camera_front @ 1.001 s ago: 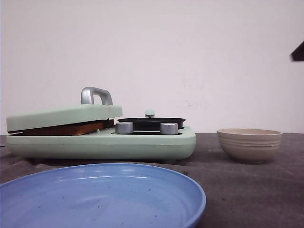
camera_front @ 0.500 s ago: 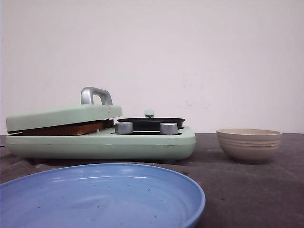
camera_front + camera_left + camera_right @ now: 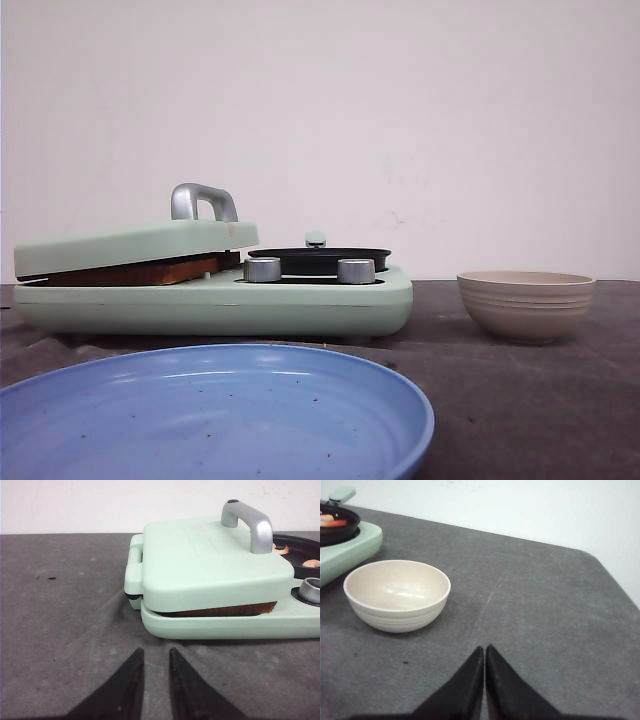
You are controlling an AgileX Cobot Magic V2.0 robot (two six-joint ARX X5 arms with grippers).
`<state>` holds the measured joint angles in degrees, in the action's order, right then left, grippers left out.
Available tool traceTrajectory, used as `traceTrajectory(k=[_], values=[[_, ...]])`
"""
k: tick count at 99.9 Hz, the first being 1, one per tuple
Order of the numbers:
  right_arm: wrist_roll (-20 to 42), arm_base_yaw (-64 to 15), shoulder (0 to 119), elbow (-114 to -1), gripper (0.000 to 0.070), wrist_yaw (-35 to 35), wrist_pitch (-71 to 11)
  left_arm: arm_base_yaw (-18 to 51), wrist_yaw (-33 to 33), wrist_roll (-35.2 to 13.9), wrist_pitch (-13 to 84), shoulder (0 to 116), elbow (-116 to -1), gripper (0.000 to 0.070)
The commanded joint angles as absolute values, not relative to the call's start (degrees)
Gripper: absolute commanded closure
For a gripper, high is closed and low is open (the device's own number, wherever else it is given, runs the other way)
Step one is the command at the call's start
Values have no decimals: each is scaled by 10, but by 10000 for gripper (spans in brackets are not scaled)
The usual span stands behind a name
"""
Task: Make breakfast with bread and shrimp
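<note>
flanking the bowl point(image 3: 397, 595), bare table point(image 3: 535, 610) rightward.

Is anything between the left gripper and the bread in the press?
Yes. The closed lid sits on top of the bread, leaving only a browned edge showing in the gap. The table between the left gripper and the press is bare. The lid's handle is unobstructed.
</note>
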<state>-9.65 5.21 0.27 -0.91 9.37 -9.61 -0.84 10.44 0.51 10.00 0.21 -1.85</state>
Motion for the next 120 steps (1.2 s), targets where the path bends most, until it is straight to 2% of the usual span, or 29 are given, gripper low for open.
traceTrajectory(k=[1, 12, 120], values=[[-110, 53, 2, -6, 700, 101, -99, -8, 105, 8, 103, 2, -8, 700], [-110, 52, 2, -7, 700, 126, -89, -8, 105, 8, 103, 2, -8, 700], [-110, 52, 2, -7, 700, 124, -89, -8, 105, 8, 103, 2, -8, 700]])
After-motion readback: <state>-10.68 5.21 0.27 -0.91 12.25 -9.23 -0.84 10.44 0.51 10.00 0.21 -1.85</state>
